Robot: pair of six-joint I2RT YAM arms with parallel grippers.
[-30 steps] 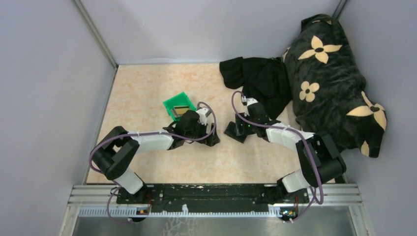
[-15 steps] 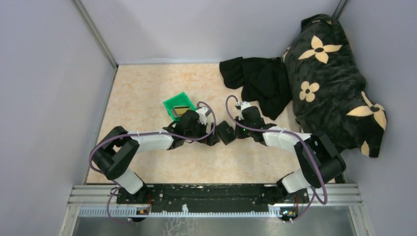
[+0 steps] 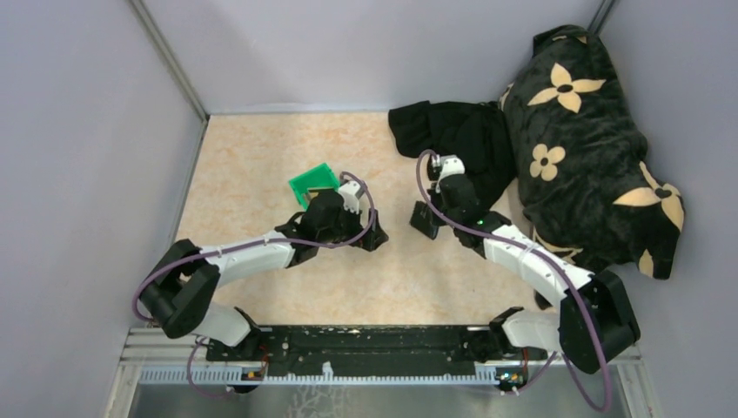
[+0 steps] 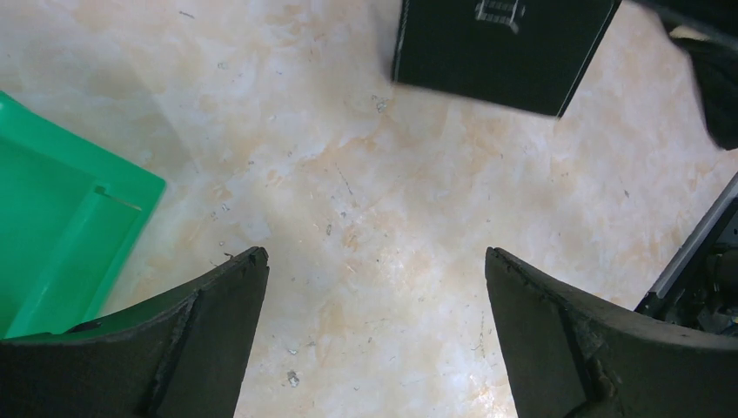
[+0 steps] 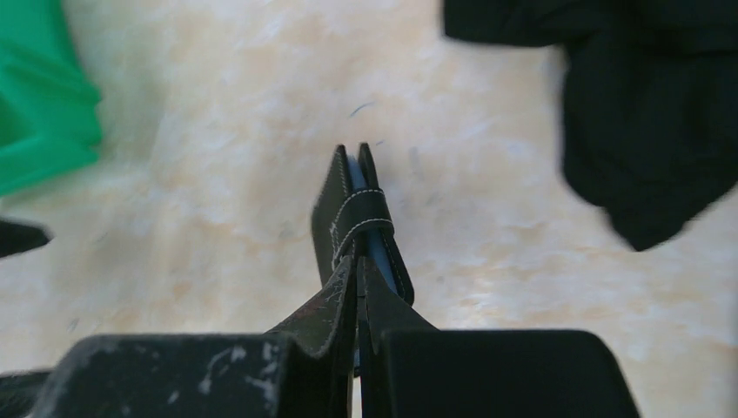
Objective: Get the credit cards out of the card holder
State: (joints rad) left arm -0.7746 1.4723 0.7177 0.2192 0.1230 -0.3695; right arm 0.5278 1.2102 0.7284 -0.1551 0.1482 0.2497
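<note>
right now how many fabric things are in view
2. A plain black cloth lies crumpled at the far middle of the table; a black flower-patterned blanket is bunched along the right side, next to it. More could be hidden underneath.

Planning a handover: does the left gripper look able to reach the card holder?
Probably yes: left gripper open, only bare table before the holder, which the right gripper pinches.

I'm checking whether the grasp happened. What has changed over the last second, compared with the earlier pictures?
The right end effector closed on the card holder, swung it left toward the left end effector, then brought it back right, nearer the black cloth. The left end effector stayed open, reaching slightly farther out. The green bin, black cloth and floral blanket did not move.
</note>
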